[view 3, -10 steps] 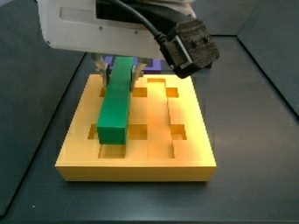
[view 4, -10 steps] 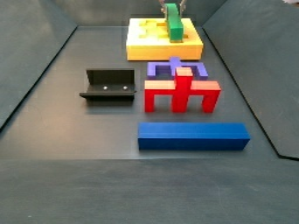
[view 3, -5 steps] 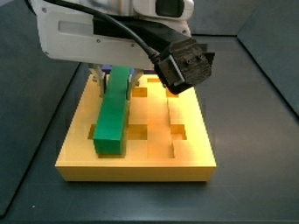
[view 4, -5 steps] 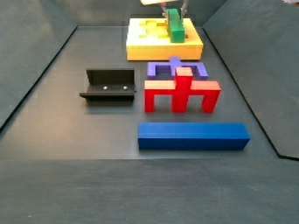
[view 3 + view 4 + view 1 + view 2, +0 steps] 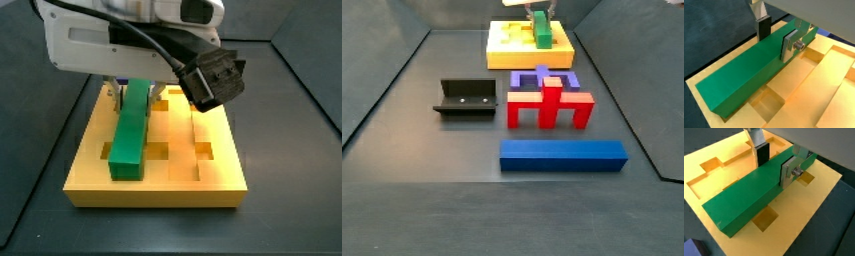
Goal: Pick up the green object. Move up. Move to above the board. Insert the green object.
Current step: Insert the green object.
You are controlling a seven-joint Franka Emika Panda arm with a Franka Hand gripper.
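The hand (image 5: 777, 31) grips the green object (image 5: 747, 77) near its far end, silver fingers (image 5: 791, 42) pressed against both long sides in both wrist views. The bar lies lengthwise on the board (image 5: 221, 165), along a groove at its 9 o'clock side. In a side view the fixture (image 5: 466, 97) stands at 8 o'clock from the board, well apart.

The gripper (image 5: 775, 33) hangs low over the yellow block, its wrist housing filling the upper part of a side view (image 5: 134, 45). Both wrist views show the flat silver fingers (image 5: 789, 169) pressed against opposite long faces of the green object (image 5: 747, 75) (near one end of it), jaws clamped, dark pads pointing straight down.
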